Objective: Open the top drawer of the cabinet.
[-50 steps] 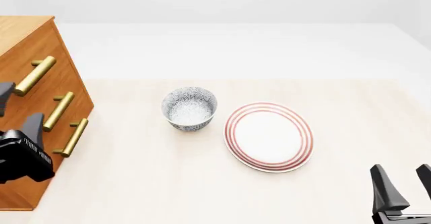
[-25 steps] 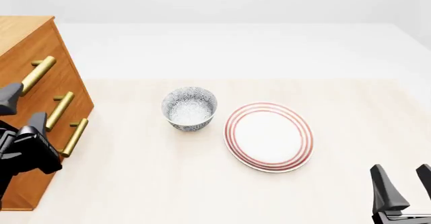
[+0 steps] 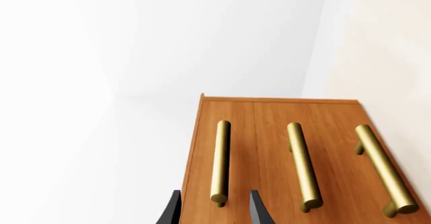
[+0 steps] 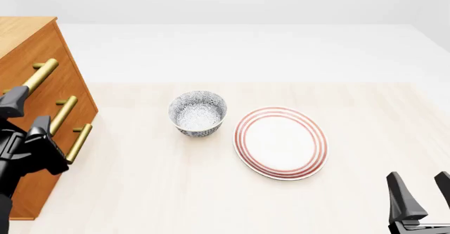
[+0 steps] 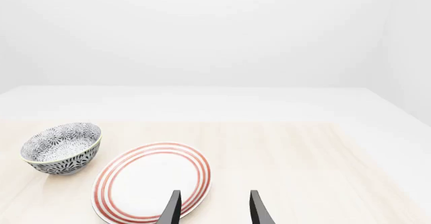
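The cabinet (image 4: 16, 33) stands at the table's left, orange-brown with three brass bar handles. The top drawer (image 4: 35, 49) looks closed, flush with the two below. Its handle (image 4: 40, 75) slants down toward my left gripper (image 4: 29, 107), which is open at the handle's near end. In the left wrist view the top drawer (image 3: 239, 143) shows its handle (image 3: 220, 158) running straight ahead, in line with the gap of the left gripper (image 3: 215, 211); the black fingertips (image 3: 172, 210) are on either side of the bar's near tip without closing on it. My right gripper (image 4: 422, 194) sits open at the front right, holding nothing.
A patterned bowl (image 4: 197, 113) and a red-ringed plate (image 4: 281, 142) lie mid-table, right of the cabinet. The right wrist view shows the same bowl (image 5: 60, 148) and plate (image 5: 153, 181). The middle handle (image 4: 63, 114) and bottom handle (image 4: 79, 143) sit below the top one.
My left gripper has come down and a little to the right, in toward the near end of the top handle. The right arm has not moved.
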`<state>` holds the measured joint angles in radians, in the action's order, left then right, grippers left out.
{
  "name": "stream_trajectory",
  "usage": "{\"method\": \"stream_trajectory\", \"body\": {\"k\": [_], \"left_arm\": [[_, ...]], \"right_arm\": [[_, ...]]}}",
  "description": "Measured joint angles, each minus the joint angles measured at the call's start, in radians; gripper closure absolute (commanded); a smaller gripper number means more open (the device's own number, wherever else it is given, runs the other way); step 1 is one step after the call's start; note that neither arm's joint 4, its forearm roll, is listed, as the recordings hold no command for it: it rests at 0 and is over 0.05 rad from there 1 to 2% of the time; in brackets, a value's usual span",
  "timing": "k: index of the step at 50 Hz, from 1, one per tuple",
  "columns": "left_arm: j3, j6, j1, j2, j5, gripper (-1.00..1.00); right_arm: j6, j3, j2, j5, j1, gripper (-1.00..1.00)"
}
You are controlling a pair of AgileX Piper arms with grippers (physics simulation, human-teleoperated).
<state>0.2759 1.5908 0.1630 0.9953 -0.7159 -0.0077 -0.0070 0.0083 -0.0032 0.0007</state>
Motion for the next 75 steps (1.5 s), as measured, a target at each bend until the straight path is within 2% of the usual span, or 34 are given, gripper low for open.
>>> {"method": "stream_trajectory", "body": {"k": [29,56,75], "left_arm": [[0.02,-0.013,0.053,0.123,-0.104,-1.0],[0.033,-0.034,0.108,0.19,-0.154,-1.0],[0.074,-0.039,0.127,0.255,-0.171,-1.0]], "right_arm": [[0.0,0.0,0.0,0.0,0.0,-1.0],[0.0,0.0,0.0,0.0,0.0,-1.0],[0.0,0.0,0.0,0.0,0.0,-1.0]]}}
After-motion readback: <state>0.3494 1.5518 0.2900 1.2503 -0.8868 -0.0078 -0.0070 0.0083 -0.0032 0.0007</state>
